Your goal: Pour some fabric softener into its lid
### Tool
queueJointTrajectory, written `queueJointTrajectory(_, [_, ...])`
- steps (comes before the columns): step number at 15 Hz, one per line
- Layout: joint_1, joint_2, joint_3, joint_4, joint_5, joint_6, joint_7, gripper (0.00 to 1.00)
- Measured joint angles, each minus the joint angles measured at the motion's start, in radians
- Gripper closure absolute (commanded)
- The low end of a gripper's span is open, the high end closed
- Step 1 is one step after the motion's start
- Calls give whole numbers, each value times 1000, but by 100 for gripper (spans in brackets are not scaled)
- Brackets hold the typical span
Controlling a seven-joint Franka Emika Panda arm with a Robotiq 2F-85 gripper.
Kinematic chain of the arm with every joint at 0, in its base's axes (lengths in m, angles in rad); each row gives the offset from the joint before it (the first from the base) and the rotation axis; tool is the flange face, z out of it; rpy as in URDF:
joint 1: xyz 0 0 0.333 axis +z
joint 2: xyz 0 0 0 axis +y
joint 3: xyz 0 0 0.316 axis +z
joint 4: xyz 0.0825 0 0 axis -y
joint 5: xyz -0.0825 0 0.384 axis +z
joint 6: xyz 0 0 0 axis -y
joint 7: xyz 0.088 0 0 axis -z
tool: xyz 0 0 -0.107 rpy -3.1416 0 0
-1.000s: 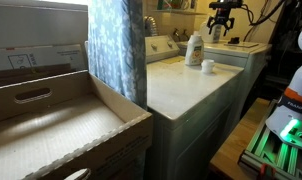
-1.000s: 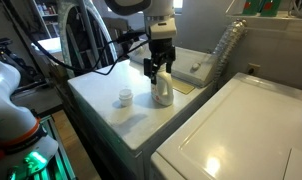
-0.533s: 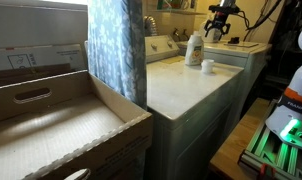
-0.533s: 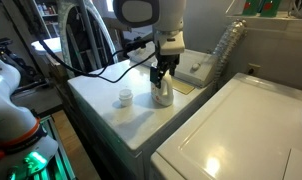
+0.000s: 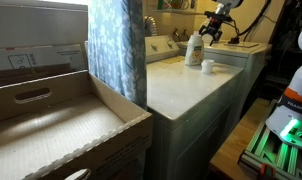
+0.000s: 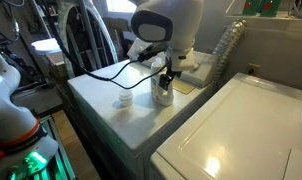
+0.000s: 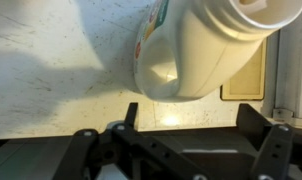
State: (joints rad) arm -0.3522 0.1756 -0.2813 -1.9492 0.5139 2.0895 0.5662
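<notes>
While my jaws stand wide apart and empty, my gripper (image 6: pixel 168 79) sits just beside the bottle (image 6: pixel 162 94), upright on the washer (image 6: pixel 96 92) straight ahead of the gap, lid (image 6: pixel 124 100) close by.

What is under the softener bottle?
The white washer top; the bottle stands upright on it, with the cap beside it, apart. The spot beneath its base is covered.
</notes>
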Motion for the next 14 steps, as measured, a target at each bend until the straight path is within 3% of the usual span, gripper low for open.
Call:
queueJointTrajectory(7, [0,105,1,87,90,-114,-2,1])
queueJointTrajectory(8, [0,116,1,97,106,-124,-2,26])
queueJointTrajectory(10, [0,135,1,116,134,-142,-2,32])
queueJointTrajectory(14, [-4,165,1,142,169,-173,-3,65])
